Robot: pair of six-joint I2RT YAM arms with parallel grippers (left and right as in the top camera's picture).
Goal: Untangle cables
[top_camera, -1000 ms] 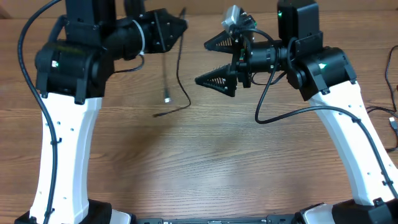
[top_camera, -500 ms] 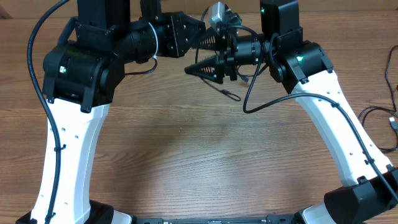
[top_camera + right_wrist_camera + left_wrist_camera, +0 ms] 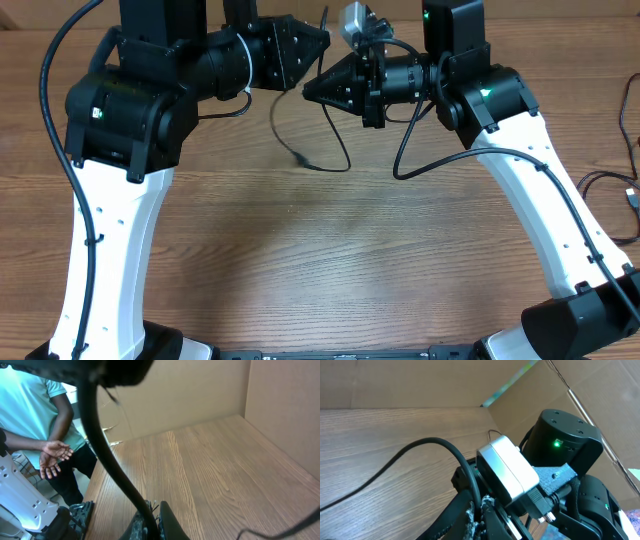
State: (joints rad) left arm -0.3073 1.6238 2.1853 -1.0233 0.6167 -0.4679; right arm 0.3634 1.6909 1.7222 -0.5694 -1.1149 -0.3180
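A thin black cable (image 3: 302,160) hangs in a loop below both grippers at the back of the table. My left gripper (image 3: 320,40) is shut on it. In the left wrist view the cable (image 3: 427,441) arcs over the wood and runs down between the frayed pads of the left gripper (image 3: 479,505). My right gripper (image 3: 308,90) sits just in front of the left one, tips almost touching it. In the right wrist view the cable (image 3: 107,457) drops from the top into the shut right gripper (image 3: 154,507).
Cardboard walls (image 3: 280,400) stand at the back and side of the wooden table (image 3: 330,260). A person in a teal shirt (image 3: 30,410) stands beyond the table's edge. Other black wires (image 3: 630,190) lie at the right edge.
Both arms have swung together at the back. The right gripper went from wide open to shut on the cable. The cable has swung into a hanging loop.
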